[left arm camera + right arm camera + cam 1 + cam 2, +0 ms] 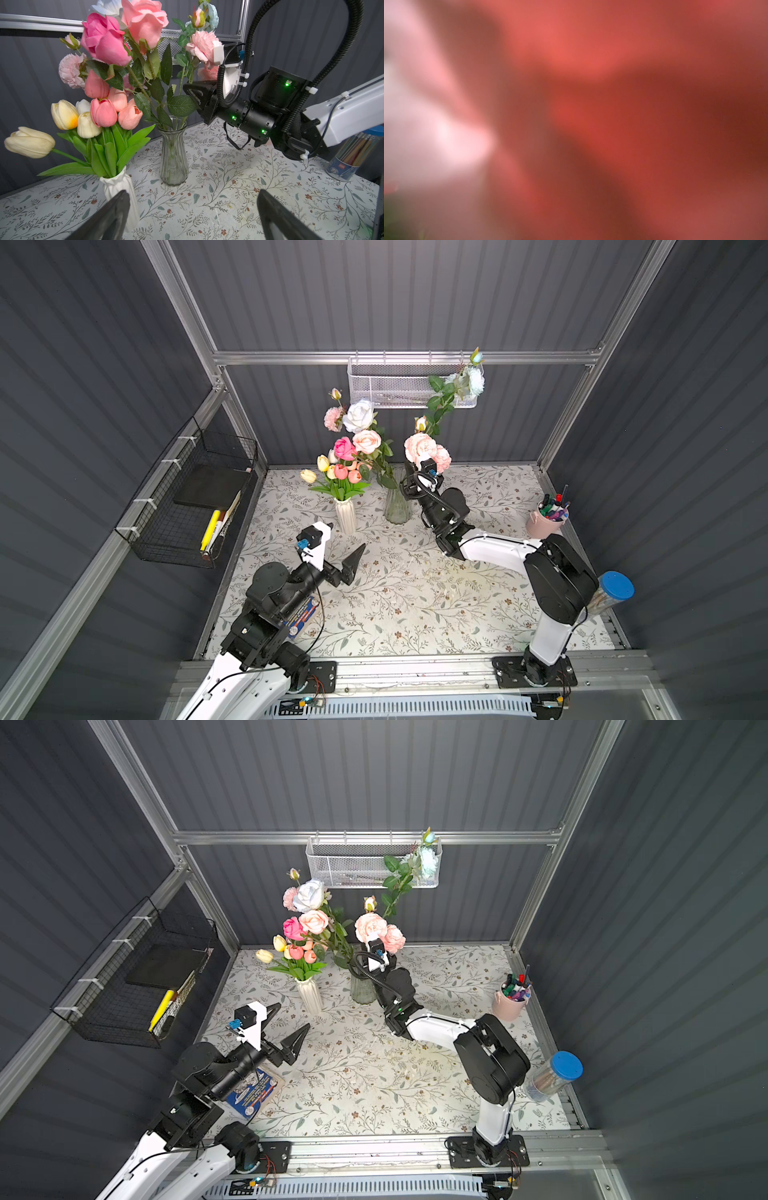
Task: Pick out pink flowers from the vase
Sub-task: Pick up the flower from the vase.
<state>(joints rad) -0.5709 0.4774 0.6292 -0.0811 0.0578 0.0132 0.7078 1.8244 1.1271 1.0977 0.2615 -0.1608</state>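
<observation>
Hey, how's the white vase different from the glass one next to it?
The white vase is opaque; the glass vase is clear, its stems showing through. The white vase holds tulips, pink, yellow and cream; the glass vase holds taller, leafy roses. Both are ribbed, stand upright on the floral table, and do not touch.

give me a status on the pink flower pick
Left hand open, empty, by white vase. Right hand reaching in above glass vase, grip unclear. Pale pink blooms crowd its wrist view, all blur.
</observation>
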